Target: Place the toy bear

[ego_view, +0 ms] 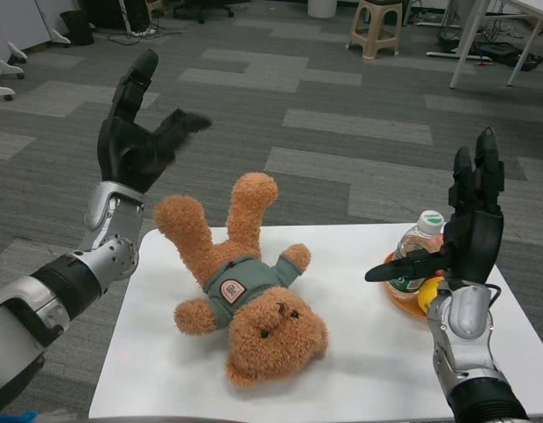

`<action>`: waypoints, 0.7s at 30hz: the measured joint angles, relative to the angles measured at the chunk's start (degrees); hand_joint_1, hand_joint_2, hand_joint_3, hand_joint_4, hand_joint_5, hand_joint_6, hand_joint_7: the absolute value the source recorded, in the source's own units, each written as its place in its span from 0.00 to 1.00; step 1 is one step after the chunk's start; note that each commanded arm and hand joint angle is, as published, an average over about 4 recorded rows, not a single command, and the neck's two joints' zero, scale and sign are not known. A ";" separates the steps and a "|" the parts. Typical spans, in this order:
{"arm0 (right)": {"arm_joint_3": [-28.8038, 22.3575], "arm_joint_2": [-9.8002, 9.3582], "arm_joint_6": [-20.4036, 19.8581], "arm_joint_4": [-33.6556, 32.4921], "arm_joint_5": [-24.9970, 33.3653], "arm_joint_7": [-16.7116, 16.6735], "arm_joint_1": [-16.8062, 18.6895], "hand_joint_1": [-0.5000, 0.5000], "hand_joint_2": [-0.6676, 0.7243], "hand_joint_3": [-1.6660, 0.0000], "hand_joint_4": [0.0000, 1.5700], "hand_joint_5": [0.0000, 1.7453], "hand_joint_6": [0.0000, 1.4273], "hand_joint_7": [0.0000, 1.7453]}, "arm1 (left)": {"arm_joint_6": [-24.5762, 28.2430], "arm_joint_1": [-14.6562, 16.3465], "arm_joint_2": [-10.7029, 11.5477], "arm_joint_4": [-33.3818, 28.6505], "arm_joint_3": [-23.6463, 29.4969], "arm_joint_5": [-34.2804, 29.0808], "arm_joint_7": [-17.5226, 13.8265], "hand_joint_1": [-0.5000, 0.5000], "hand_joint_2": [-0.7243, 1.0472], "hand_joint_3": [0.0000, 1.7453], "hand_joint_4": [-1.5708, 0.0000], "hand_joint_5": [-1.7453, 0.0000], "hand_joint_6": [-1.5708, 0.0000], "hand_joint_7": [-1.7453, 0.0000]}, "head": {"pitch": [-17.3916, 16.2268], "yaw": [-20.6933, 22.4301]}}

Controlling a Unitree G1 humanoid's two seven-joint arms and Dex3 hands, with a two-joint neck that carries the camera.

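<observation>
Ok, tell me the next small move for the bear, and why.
Probably bring the left hand down toward the bear's raised legs. The bear lies on its back on the table, head toward the robot, and neither hand touches it. The left hand hangs open above the table's far left corner, nearest the legs; the right hand is open by the bottle.

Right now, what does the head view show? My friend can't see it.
A fluffy brown toy bear in a green shirt lies on its back on the white table, between the robot's open black left hand and right hand. A plastic bottle stands in an orange dish.
</observation>
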 measured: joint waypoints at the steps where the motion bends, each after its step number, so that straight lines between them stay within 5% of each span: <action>1: 0.03 0.01 0.00 0.00 -0.15 0.00 -0.04 0.08 0.72 1.00 0.00 0.00 0.00 0.00 | -0.01 0.14 0.04 -0.02 0.03 0.64 0.07 0.00 0.04 0.05 0.84 0.93 1.00 0.76 | -0.01 0.03; 6: 0.43 0.06 0.00 0.00 -0.34 -0.01 -0.56 0.08 0.73 1.00 0.00 0.00 0.00 0.00 | -0.06 0.62 0.15 -0.12 0.23 3.81 0.89 0.00 0.05 0.04 0.99 1.00 1.00 0.76 | 0.00 0.25; 21: 0.56 0.10 0.00 0.00 -0.32 -0.01 -0.94 0.08 0.72 1.00 0.00 0.00 0.00 0.00 | -0.10 1.02 0.26 -0.18 3.21 9.33 1.71 0.00 0.05 0.05 1.00 1.00 1.00 0.84 | 1.02 -0.70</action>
